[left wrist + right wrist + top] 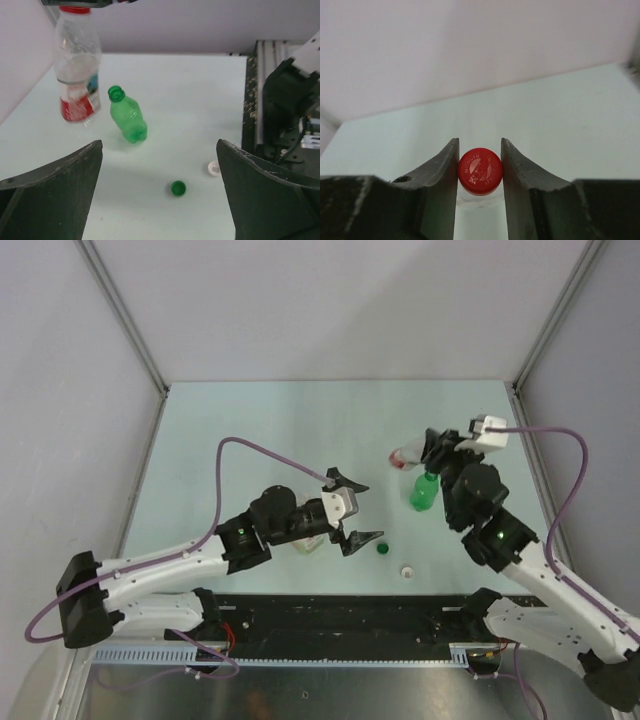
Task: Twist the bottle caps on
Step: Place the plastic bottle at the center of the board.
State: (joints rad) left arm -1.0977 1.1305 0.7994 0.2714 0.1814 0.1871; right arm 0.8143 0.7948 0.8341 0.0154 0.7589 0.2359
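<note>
My right gripper [479, 149] is shut on the red cap [480, 171], which sits on the neck of the small clear red-labelled bottle [75, 70]. That bottle hangs tilted under the right gripper [432, 448]. Beside it stands the green bottle [425, 490], its neck bare [116, 93]. The green cap [178, 188] and the white cap [214, 168] lie loose on the table, open side up. The green cap [383, 549] is just ahead of my left gripper [362, 510]. The left gripper [159, 150] is open wide and holds nothing.
A wider clear bottle [311, 540] stands partly hidden under my left wrist. The black rail [340, 615] carrying the arm bases runs along the near edge of the table. Grey walls close in the table [250, 420] on three sides.
</note>
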